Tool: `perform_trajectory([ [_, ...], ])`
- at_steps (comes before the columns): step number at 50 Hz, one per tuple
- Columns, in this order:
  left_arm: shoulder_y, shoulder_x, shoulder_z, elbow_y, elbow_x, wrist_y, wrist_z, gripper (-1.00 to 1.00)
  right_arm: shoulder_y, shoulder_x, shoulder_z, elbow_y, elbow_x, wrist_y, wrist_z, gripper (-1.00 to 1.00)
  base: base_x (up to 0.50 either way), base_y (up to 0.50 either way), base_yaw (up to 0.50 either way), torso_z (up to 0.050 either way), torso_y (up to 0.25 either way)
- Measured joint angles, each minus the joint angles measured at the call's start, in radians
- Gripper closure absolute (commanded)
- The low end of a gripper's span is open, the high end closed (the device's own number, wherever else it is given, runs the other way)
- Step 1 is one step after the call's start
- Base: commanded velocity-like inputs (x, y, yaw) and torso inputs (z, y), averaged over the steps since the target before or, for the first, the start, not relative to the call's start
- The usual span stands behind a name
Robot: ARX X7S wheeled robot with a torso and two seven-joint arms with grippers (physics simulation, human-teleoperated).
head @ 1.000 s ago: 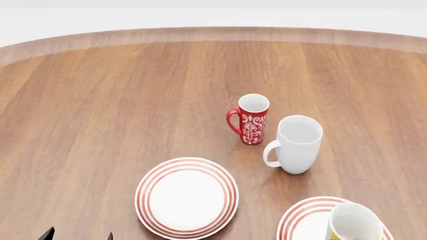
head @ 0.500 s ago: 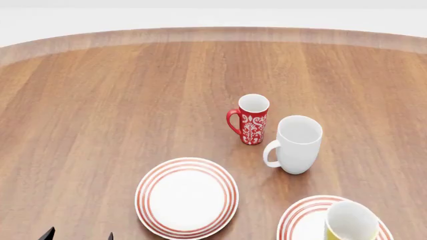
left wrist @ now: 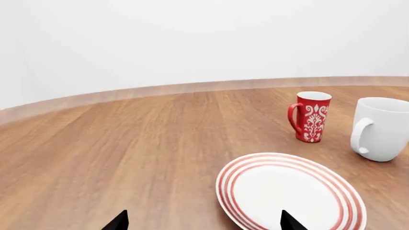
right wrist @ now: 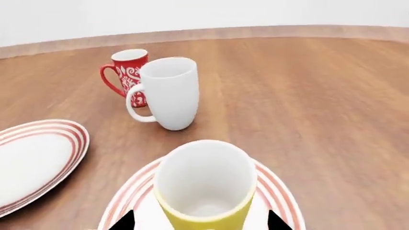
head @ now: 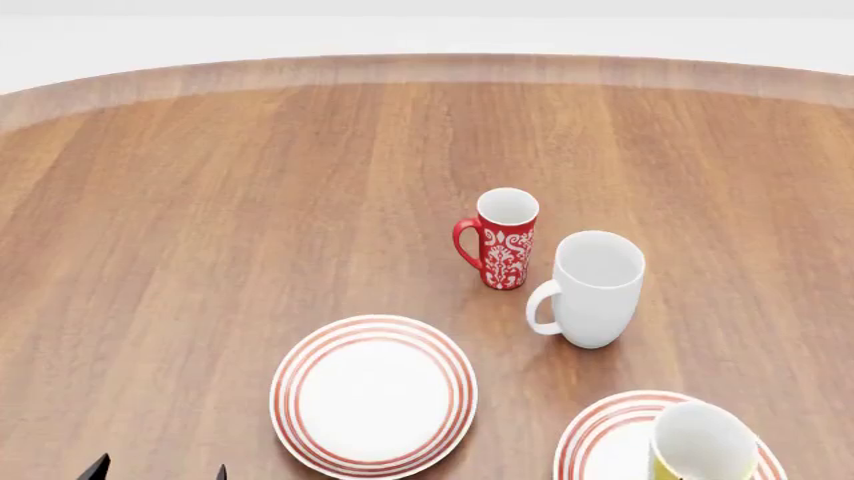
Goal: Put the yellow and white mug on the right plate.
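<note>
Your yellow and white mug stands over the right plate, at the near right of the surface. In the right wrist view the mug sits between the two tips of the right pincer, which show just outside its walls. Whether they press the mug or have let go, you cannot tell from these pictures, nor whether its base already rests on the plate.

To finish well, lower gently until the mug is flat on the plate's white middle, inside the red rings. Spread the tips evenly so neither drags the wall, then draw back straight up; a sideways pull could tip it or slide it toward the rim.

Mind the white mug just beyond the plate and the red mug farther left of it.

Your left pincer hangs wide and empty near the left plate; leave it there.
</note>
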Motion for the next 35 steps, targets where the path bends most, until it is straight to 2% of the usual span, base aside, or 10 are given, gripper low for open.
perform_trajectory([
  [21,-0.003,-0.002,0.005,-0.007,0.001,0.009,-0.008,-1.0,-0.206,0.051,0.114,-0.388,0.109,-0.04,0.048,-1.0,0.0,0.0,0.0,0.0,0.0],
  [35,-0.001,-0.004,0.009,-0.001,0.003,0.014,-0.015,-1.0,-0.35,0.037,0.18,-0.506,0.134,-0.189,-0.031,-1.0,0.0,0.0,0.0,0.0,0.0],
])
